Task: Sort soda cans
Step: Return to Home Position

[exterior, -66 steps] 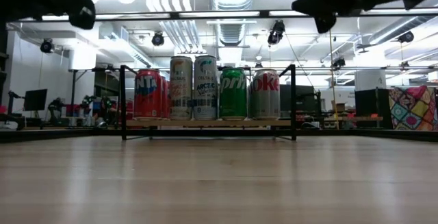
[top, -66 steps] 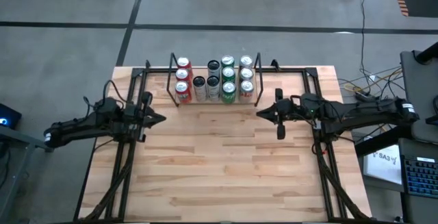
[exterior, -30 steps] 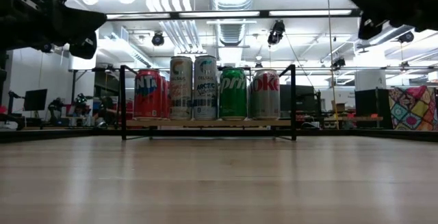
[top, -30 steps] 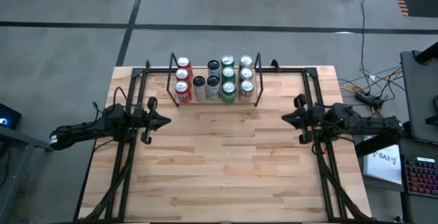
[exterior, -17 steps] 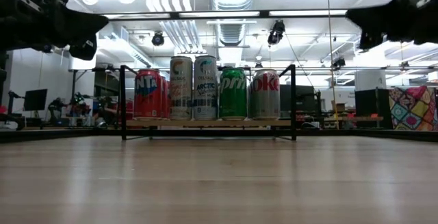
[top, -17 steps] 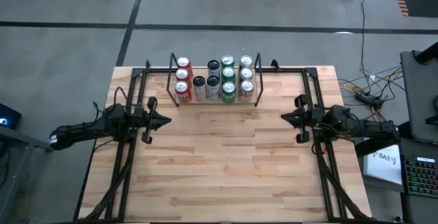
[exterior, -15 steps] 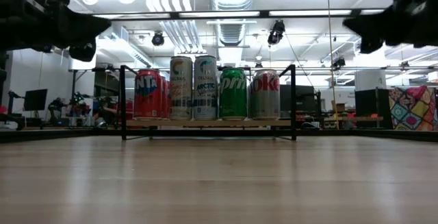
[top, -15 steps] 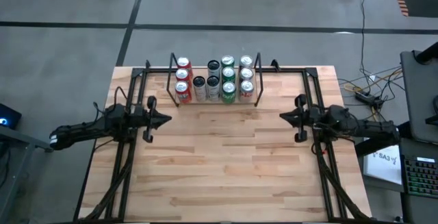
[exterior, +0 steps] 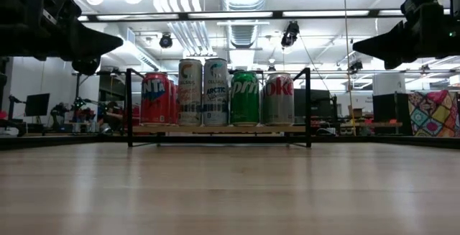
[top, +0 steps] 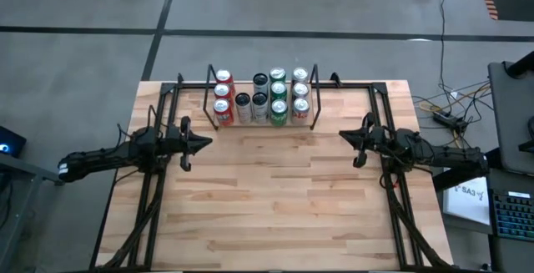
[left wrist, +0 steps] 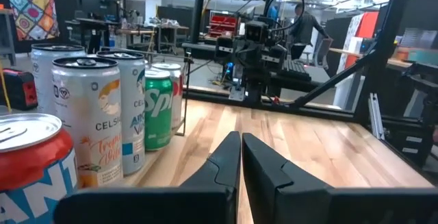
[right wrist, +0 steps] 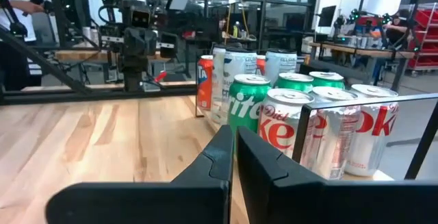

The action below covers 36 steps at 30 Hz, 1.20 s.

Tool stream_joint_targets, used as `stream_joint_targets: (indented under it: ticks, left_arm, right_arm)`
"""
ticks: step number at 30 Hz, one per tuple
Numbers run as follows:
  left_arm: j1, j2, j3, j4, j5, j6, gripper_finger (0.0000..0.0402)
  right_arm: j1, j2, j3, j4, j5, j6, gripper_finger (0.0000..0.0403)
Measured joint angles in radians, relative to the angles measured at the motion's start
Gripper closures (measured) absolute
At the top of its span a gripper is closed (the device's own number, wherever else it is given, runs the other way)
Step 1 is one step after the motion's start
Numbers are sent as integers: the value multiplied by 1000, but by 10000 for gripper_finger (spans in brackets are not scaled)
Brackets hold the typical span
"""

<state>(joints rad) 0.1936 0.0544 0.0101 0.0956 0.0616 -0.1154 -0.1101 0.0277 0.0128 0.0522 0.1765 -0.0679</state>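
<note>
Low view, front row of the rack (exterior: 129, 109): red can (exterior: 157, 100) shows "NT" in white on blue, green can (exterior: 245, 98) "prit" (Sprite), the white can (exterior: 215, 91) beside it "ARCTIC", silver can (exterior: 277, 98) "oke". Left wrist view gives "CELSI" on the near white can (left wrist: 87, 125), "Spr" on green, "ANT" on red. Right wrist view: "Diet" over red "oke" on silver, "rite" on green.

Soda cans (top: 259, 100) stand upright, grouped by colour (red, white, green, silver).

Soda cans (exterior: 218, 100): red, white, green, silver-red.
</note>
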Motion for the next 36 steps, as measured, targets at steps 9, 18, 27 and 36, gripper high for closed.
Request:
stream_joint_targets:
  ticks: [9, 18, 27, 36]
  left_arm:
    - [0, 21, 10, 0, 0, 1, 401]
    - [0, 30, 11, 0, 0, 1, 401]
    - [0, 30, 12, 0, 0, 1, 401]
    - [0, 30, 13, 0, 0, 1, 401]
  right_arm:
    - [0, 1, -1, 1, 1, 15, 394]
    - [0, 1, -1, 1, 1, 15, 394]
    - [0, 1, -2, 1, 1, 15, 394]
    - [0, 1, -2, 1, 1, 15, 394]
